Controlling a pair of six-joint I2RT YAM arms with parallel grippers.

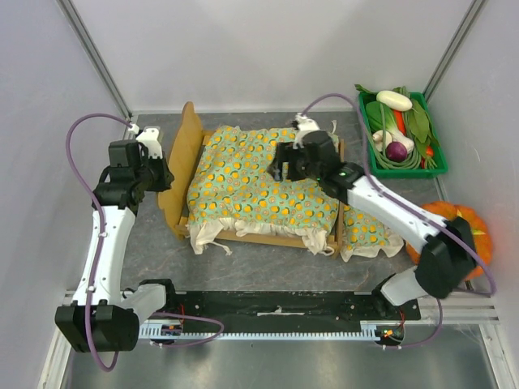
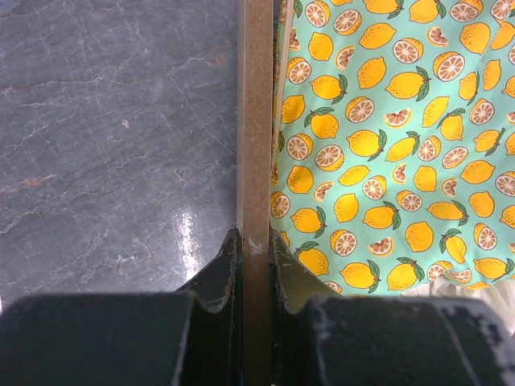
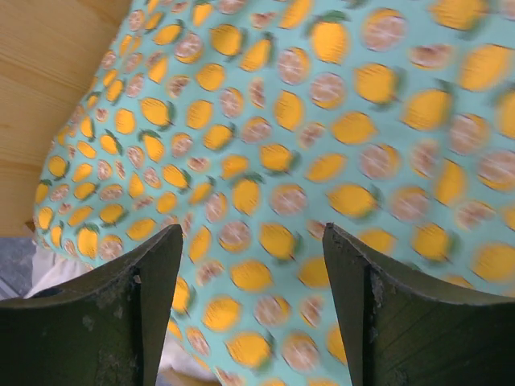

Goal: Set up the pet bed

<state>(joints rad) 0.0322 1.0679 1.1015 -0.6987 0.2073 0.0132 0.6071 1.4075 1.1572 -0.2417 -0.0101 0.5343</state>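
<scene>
The pet bed (image 1: 182, 162) lies across the middle of the table, its tall light-wood headboard on the left. A green lemon-print ruffled blanket (image 1: 259, 182) covers it. My left gripper (image 1: 162, 173) is shut on the headboard's top edge (image 2: 257, 121), one finger on each face, left gripper (image 2: 256, 245). My right gripper (image 1: 285, 168) hovers open over the blanket's middle. The right wrist view shows the right gripper (image 3: 251, 241) with only blanket (image 3: 306, 121) between the fingers and the headboard (image 3: 48, 72) at upper left. A matching pillow (image 1: 366, 231) lies off the bed's right end.
A green crate (image 1: 369, 158) of toy vegetables stands at the back right. An orange pumpkin (image 1: 464, 231) sits at the right wall. Bare grey tabletop (image 2: 105, 145) lies left of the headboard. White walls close in on the back and both sides.
</scene>
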